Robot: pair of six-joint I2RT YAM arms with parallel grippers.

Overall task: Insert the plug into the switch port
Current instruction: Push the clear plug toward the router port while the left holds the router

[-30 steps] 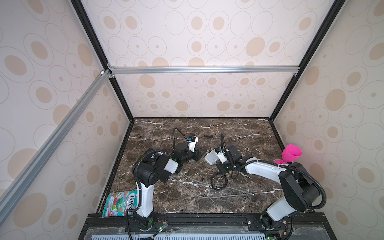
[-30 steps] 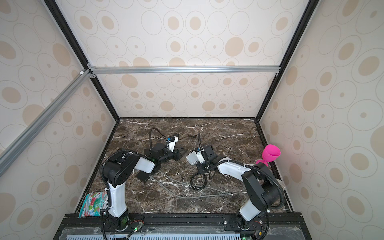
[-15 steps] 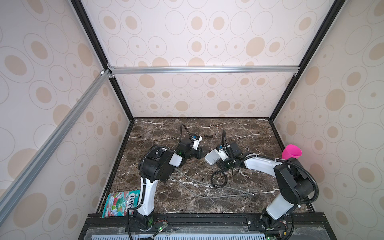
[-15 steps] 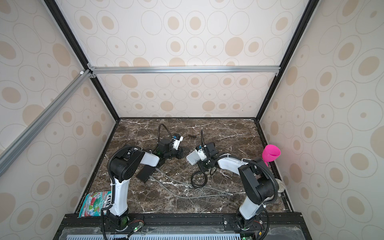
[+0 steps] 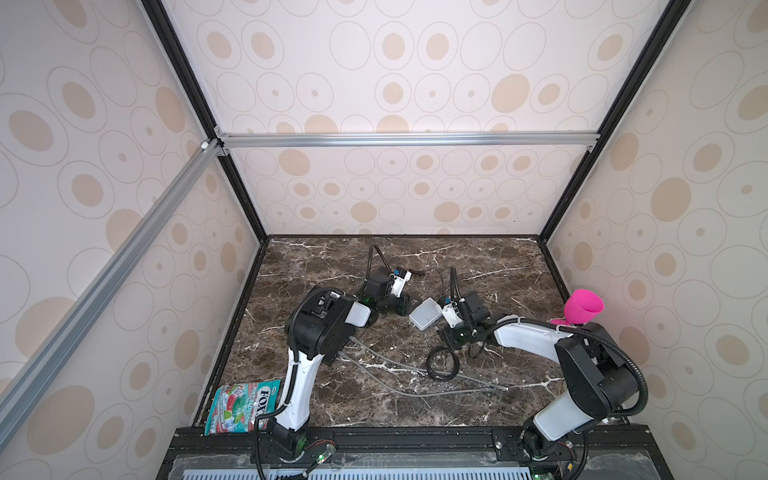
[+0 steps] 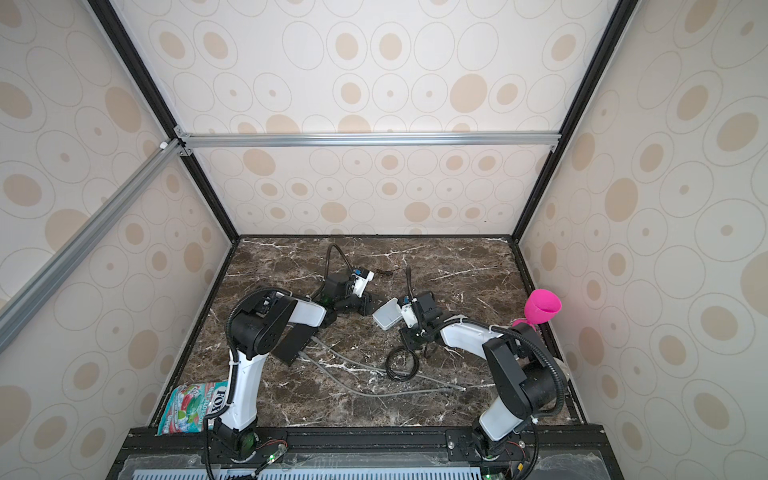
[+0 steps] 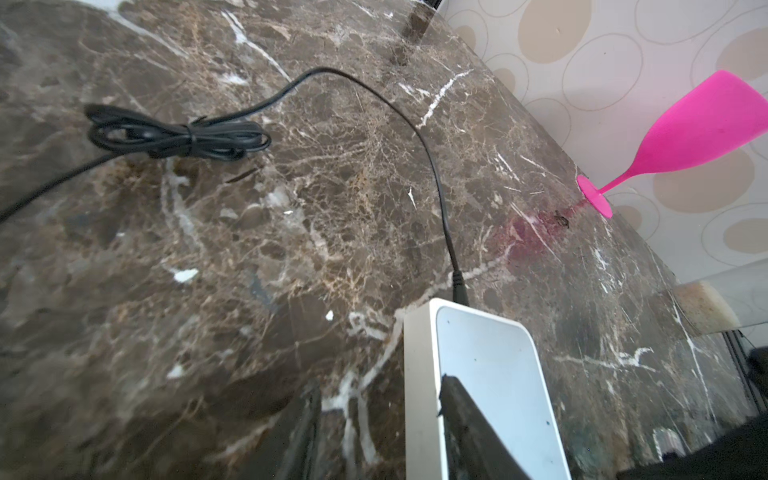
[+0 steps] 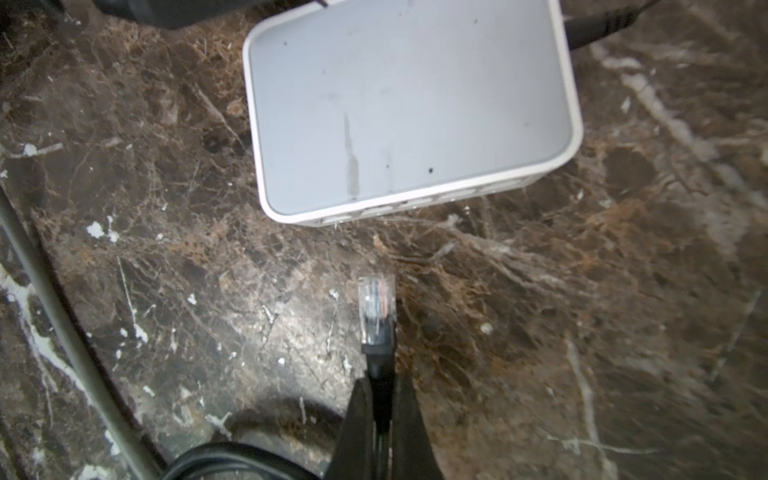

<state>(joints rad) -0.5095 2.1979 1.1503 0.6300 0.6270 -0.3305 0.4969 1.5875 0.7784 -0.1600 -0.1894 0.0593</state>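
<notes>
left jaws nearer — plug (image 8: 376,307) toward switch (image 8: 411,108)

plug (image 8: 376,307) near switch (image 8: 411,108), apart — glass (image 5: 582,307) far right

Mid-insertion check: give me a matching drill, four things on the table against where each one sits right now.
Things:
1. switch
2. plug
3. pink goblet
4. candy bag

Places:
a. near-left corner of the table
b. in the right gripper, short of the ports
c. at the table's right edge
d. lying mid-table

Pairs: 1-d, 2-b, 3-c, 4-a
</notes>
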